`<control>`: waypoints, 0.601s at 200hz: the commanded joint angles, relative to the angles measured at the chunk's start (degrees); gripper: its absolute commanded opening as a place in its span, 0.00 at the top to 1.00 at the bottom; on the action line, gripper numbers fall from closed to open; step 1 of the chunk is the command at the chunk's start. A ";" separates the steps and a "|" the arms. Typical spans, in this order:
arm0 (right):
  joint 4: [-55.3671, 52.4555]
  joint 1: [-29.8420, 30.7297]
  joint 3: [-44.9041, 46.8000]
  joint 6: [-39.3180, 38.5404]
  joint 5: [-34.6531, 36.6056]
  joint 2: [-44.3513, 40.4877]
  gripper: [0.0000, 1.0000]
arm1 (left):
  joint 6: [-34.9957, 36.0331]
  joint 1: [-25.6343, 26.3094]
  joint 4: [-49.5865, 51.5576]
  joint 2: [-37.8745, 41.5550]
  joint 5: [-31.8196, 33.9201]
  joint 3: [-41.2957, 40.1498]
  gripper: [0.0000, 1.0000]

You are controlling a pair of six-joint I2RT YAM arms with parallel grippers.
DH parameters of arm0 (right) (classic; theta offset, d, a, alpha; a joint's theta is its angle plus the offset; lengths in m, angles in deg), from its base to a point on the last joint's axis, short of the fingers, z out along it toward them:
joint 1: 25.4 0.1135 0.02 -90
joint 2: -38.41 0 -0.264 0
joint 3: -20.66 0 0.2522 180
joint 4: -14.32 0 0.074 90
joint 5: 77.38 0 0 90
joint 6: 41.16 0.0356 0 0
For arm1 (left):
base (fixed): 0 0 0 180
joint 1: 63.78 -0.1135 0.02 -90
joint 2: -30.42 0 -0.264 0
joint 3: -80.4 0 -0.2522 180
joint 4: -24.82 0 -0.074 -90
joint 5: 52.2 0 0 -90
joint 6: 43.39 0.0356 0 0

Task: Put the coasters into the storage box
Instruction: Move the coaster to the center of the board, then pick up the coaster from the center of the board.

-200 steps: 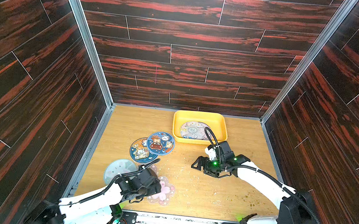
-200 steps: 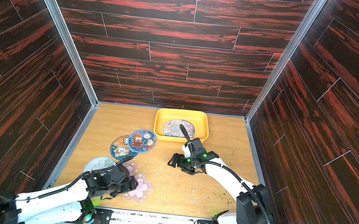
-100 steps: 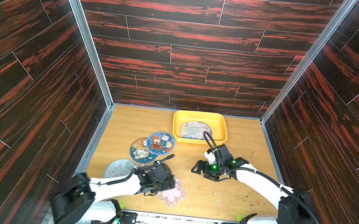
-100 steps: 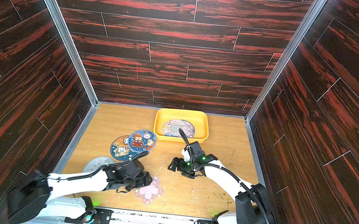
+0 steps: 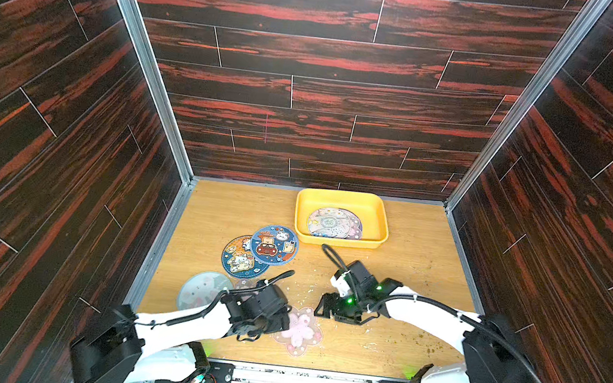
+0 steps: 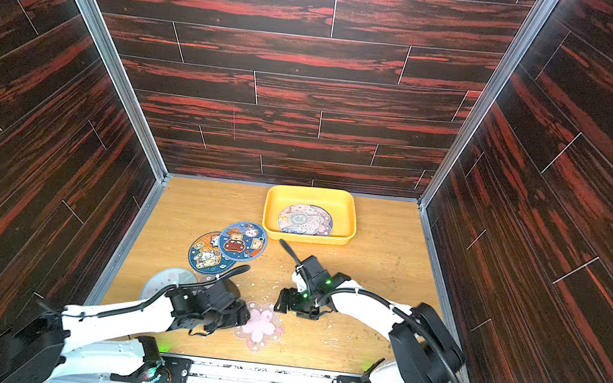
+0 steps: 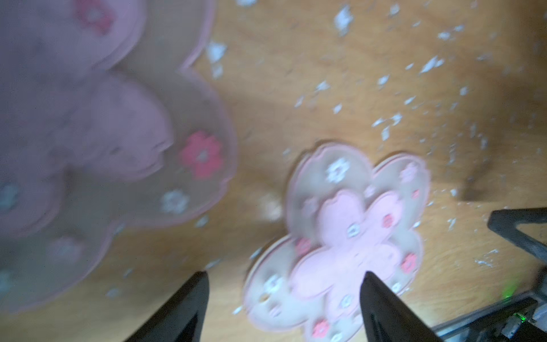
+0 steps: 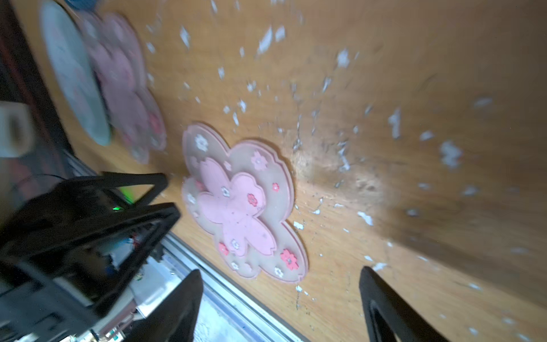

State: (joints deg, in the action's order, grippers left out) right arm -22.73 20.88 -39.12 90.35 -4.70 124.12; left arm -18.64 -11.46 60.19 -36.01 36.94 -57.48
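A pink blossom-shaped coaster (image 5: pixel 299 331) (image 6: pixel 261 325) lies flat near the table's front edge. My left gripper (image 5: pixel 284 321) (image 7: pixel 285 274) is open at its left edge, one finger (image 7: pixel 381 299) over a petal. My right gripper (image 5: pixel 322 310) (image 8: pixel 280 271) hangs open just behind and to the right of that coaster (image 8: pixel 239 204), holding nothing. A second blossom coaster (image 7: pixel 118 142) (image 8: pixel 124 86) lies mostly under the left arm. Two blue cartoon coasters (image 5: pixel 274 244) (image 5: pixel 240 257) overlap mid-left. A grey-green disc (image 5: pixel 201 290) lies front left. The yellow storage box (image 5: pixel 343 200) holds overlapping round coasters (image 5: pixel 329 222).
White flecks (image 8: pixel 343 154) are scattered over the wooden table top (image 5: pixel 415 260). Dark wood-pattern walls close in the left, right and back. A metal rail (image 5: pixel 296 374) runs along the front edge, just below the blossom coaster.
My left gripper has swung right, and one blossom coaster has slid right, clear of the other. The right gripper has come forward and down towards it.
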 commanded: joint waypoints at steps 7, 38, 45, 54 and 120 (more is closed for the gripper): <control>1.35 1.56 0.23 1.32 0.71 3.03 0.18 | -2.10 1.35 1.27 -0.21 -0.33 -1.18 0.19; 1.73 3.04 -0.29 1.54 0.27 4.94 0.20 | -3.03 3.37 -2.49 -3.96 -1.93 -0.71 0.22; 1.76 3.48 -0.34 1.60 0.42 5.43 0.20 | -3.12 3.81 -3.21 -4.91 -2.35 -0.44 0.22; 2.12 3.87 -0.39 1.80 0.57 5.81 0.20 | -3.04 4.17 -3.73 -6.08 -2.69 -0.03 0.23; 3.75 5.74 -1.13 2.66 0.29 9.93 0.24 | -2.26 4.46 -5.26 -9.60 -3.90 0.73 0.29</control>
State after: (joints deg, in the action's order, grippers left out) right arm -19.62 25.36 -40.27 92.08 -4.59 130.64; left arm -20.48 -7.29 53.28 -43.01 34.53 -55.47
